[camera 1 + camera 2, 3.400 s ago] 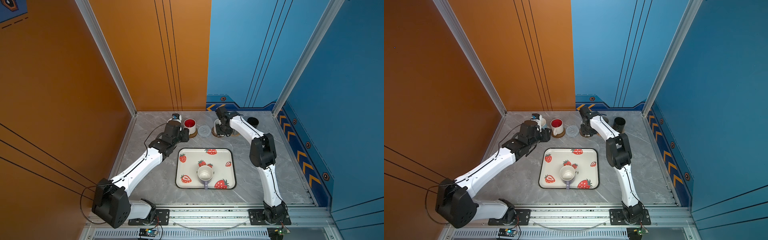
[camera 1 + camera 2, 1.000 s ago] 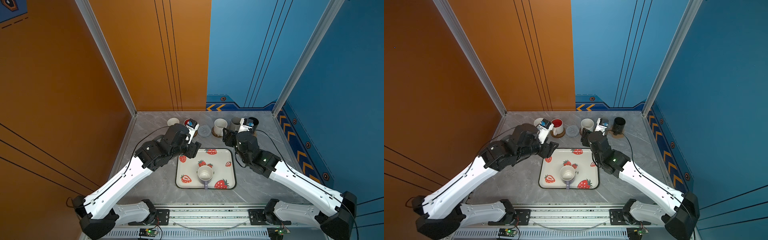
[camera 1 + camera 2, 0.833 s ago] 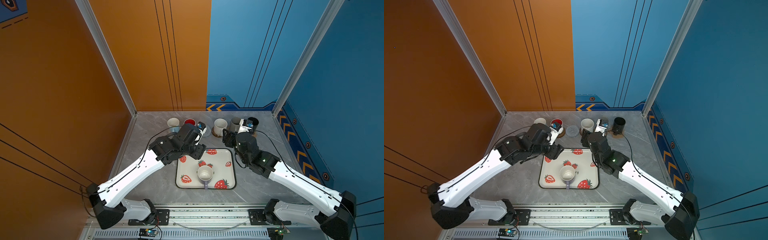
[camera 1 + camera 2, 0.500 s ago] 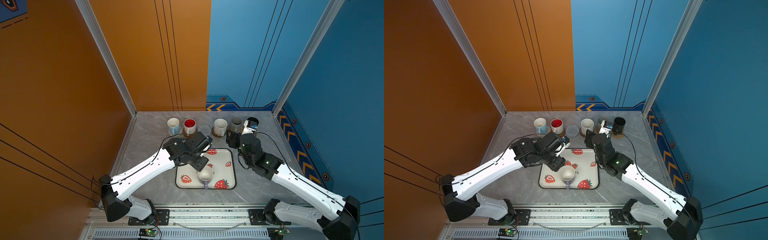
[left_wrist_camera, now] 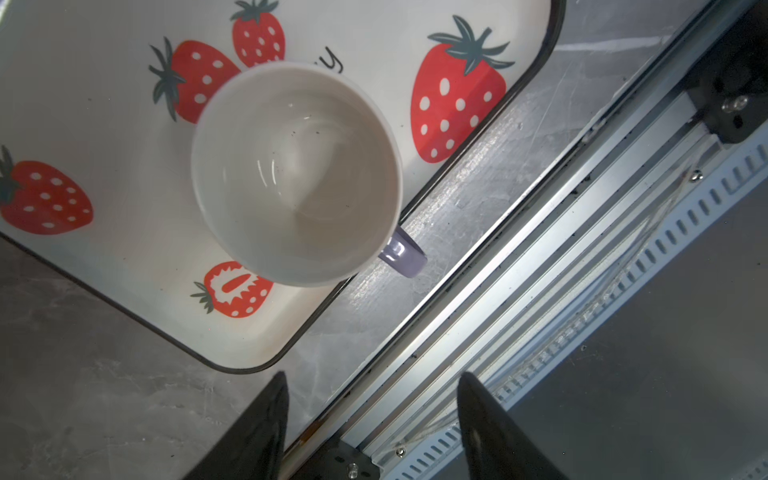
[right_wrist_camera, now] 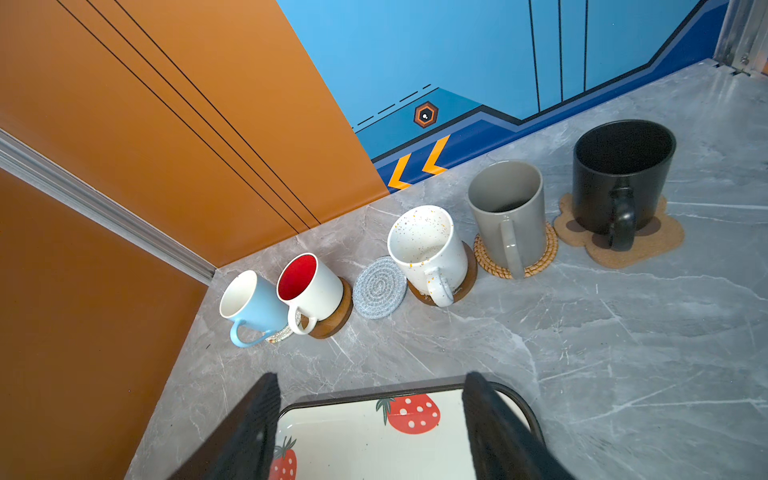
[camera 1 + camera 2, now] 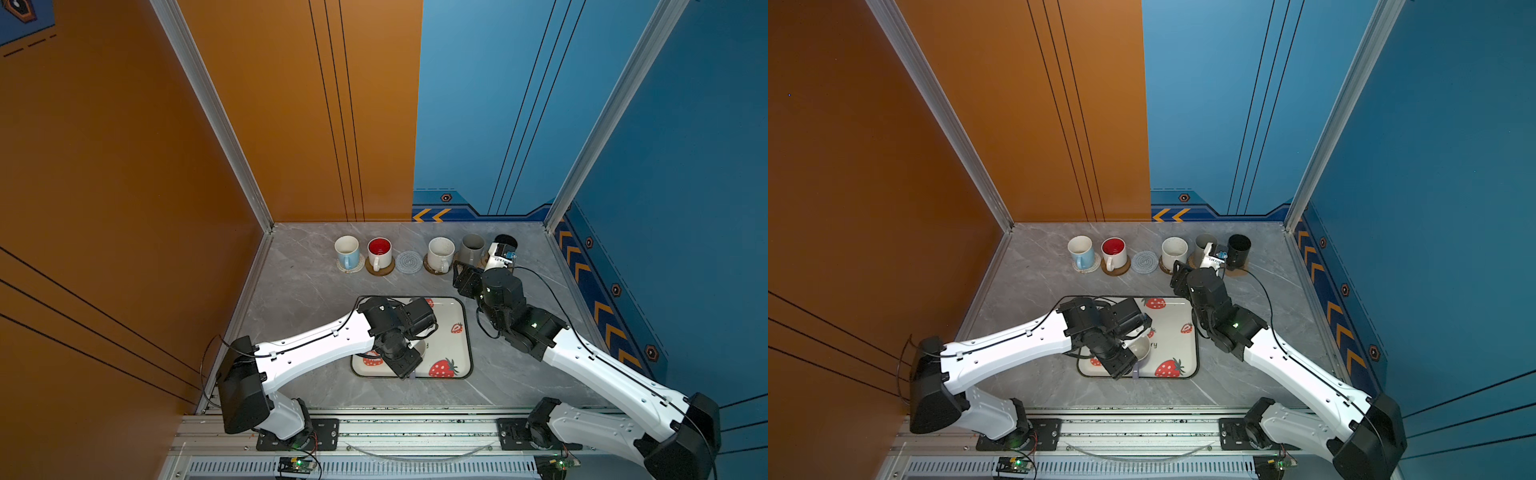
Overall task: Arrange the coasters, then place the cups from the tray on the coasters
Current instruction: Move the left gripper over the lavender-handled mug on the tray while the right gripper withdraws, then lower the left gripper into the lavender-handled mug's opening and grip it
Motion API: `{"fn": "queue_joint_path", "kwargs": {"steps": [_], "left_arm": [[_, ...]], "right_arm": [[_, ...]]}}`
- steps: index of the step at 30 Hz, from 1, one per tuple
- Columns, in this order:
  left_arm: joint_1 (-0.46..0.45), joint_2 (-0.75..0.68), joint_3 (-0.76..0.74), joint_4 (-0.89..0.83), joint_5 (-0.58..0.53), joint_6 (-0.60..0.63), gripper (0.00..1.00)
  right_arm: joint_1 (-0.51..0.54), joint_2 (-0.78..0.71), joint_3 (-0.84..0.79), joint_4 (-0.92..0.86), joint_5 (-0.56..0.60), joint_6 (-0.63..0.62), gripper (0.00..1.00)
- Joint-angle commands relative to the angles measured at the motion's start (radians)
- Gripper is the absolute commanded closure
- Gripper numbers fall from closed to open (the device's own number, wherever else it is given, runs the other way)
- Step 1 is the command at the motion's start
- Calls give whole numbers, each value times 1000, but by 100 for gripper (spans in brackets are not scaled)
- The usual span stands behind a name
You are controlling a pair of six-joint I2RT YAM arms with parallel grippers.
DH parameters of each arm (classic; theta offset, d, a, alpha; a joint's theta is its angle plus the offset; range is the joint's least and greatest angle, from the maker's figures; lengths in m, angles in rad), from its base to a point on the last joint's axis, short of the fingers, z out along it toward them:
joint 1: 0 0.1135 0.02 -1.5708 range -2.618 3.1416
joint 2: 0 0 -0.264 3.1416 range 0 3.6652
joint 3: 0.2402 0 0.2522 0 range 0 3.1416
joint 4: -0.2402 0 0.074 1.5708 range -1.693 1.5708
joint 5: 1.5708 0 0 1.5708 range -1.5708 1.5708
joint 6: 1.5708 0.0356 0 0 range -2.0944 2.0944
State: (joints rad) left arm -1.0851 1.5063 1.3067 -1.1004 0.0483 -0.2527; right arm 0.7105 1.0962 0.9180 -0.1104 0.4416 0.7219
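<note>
Last mug (image 5: 297, 174) sits at six o'clock on the tray (image 5: 83, 83), handle overhanging. Left gripper (image 5: 370, 382) hangs open, seemingly just past it; right gripper (image 6: 370, 382) open too. An off-centre grab could tip it out.

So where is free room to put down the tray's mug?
The grey woven coaster is bare, between the red-inside mug and the speckled mug. The table left of the tray is bare too. Elsewhere that row is crowded.
</note>
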Motion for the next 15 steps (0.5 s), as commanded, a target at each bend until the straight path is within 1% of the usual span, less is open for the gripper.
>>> {"fn": "queue_joint_path", "kwargs": {"steps": [1, 8, 9, 10, 15], "left_arm": [[-40, 12, 1, -23, 38, -17, 33], [-63, 38, -61, 6, 62, -65, 33], [-66, 38, -73, 17, 65, -79, 32], [-68, 39, -84, 33, 69, -89, 33], [-71, 53, -96, 108, 73, -137, 32]], "right_arm": [[-2, 0, -12, 24, -14, 13, 32], [-2, -12, -21, 24, -12, 16, 32], [-2, -13, -23, 24, -11, 16, 32], [-32, -15, -26, 23, -9, 18, 32], [-34, -18, -30, 28, -10, 23, 32]]}}
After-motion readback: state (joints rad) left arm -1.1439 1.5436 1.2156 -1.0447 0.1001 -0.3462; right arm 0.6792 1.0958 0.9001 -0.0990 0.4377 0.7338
